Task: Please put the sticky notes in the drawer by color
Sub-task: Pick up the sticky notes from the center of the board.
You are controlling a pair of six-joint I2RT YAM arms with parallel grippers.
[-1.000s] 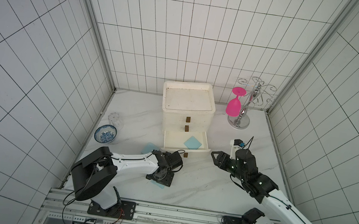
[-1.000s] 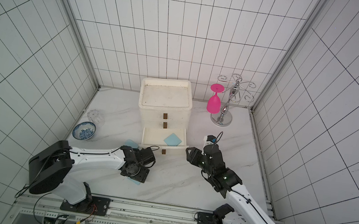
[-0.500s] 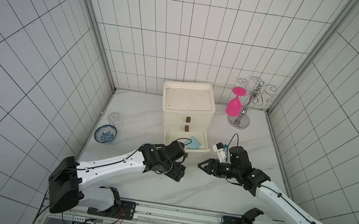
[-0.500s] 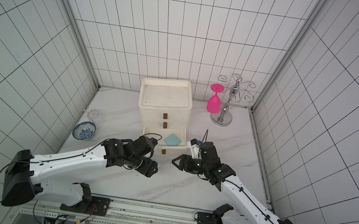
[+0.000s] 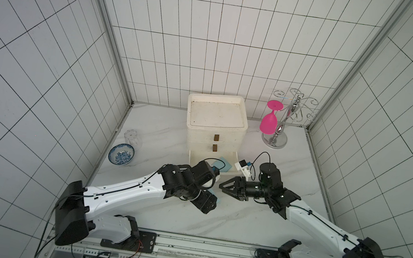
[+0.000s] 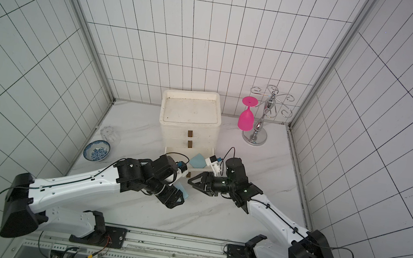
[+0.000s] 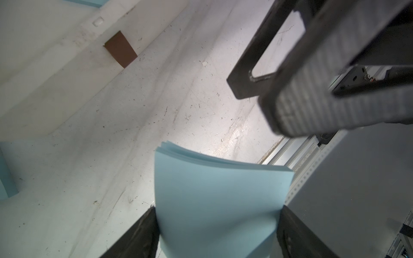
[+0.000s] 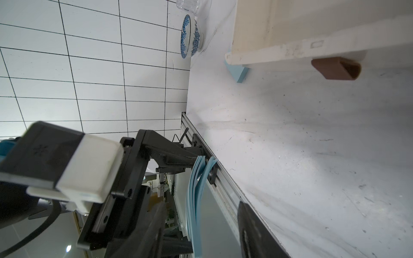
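Observation:
The off-white drawer (image 5: 214,125) (image 6: 190,116) stands at the back, its bottom tray pulled out with a light blue sticky note pad (image 5: 223,164) (image 6: 198,160) inside. My left gripper (image 5: 206,204) (image 7: 218,210) hovers in front of it, shut on another light blue pad (image 7: 219,201) (image 6: 182,190) by two opposite edges, so the pad bows. My right gripper (image 5: 222,189) (image 8: 201,207) faces it, open, with that pad's free edge (image 8: 194,201) just ahead of its jaws, not touching either. Another blue pad (image 8: 238,71) lies on the table by the tray's corner.
A blue-patterned bowl (image 5: 121,154) and a clear glass (image 5: 132,138) sit at the left wall. A pink wine glass (image 5: 269,119) hangs on a chrome rack (image 5: 277,140) at the back right. The tray's brown handle (image 8: 335,68) juts out near both grippers.
My left gripper lifted the blue pad off the table and carried it right, toward the tray. My right gripper swung left and now nears the pad's edge, its jaws slightly narrower.

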